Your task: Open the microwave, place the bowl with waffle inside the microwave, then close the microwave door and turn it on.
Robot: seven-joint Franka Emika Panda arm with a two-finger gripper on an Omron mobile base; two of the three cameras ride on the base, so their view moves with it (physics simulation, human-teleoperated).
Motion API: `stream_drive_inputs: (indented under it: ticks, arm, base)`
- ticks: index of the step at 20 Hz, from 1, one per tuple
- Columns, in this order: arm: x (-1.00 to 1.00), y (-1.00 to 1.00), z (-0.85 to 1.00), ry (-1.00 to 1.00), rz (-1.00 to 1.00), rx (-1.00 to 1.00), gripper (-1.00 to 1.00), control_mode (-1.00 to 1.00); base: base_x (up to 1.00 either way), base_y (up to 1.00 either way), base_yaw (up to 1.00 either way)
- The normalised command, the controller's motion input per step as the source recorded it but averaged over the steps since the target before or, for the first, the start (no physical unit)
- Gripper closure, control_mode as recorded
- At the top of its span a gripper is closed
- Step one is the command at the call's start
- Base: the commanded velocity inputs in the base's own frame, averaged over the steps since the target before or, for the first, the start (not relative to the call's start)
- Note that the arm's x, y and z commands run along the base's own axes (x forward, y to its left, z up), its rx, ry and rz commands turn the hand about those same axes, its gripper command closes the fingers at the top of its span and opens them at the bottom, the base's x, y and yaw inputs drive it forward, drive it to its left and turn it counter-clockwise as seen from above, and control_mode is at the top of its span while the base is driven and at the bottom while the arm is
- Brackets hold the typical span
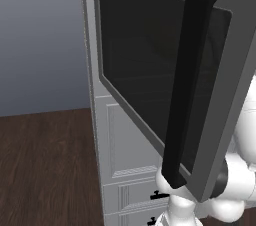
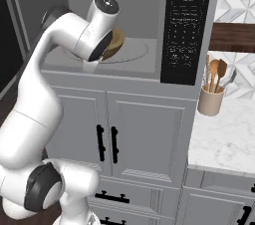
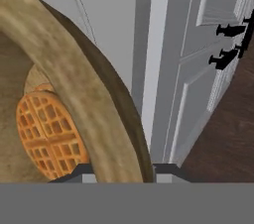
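Note:
The microwave (image 2: 188,25) stands open, and its grey cavity shows left of the black control panel. The microwave door (image 1: 150,60) is swung wide out, its thick black bar handle (image 1: 187,85) facing the left base camera. My arm reaches into the cavity from the left. The tan bowl (image 2: 116,43) sits low over the round glass turntable (image 2: 137,52); whether it touches I cannot tell. In the hand view the bowl's thick rim (image 3: 74,69) runs between the fingertips of my gripper (image 3: 121,171), which is shut on it. An orange-brown waffle (image 3: 49,129) lies inside the bowl.
Grey panelled cabinet doors (image 2: 139,134) with short black handles and drawers sit under the microwave. A beige crock of wooden utensils (image 2: 211,98) stands on the marble counter (image 2: 224,134) to the right. Dark wood floor (image 1: 45,160) lies left of the open door.

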Motion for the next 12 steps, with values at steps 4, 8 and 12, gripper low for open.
stream_drive_inputs:
  ticks: [4, 8, 12]
  arm:
    - [0.91, 0.43, 0.00, 0.00, -0.04, 0.00, 1.00, -1.00]
    - [0.96, 0.09, 0.00, 0.03, -0.02, 0.00, 1.00, -1.00]
    - [0.50, 0.00, -0.04, 0.00, 0.00, 0.00, -1.00, -1.00]
  base:
    - [0.00, 0.00, 0.00]
    - [0.00, 0.00, 0.00]
    - [0.00, 0.00, 0.00]
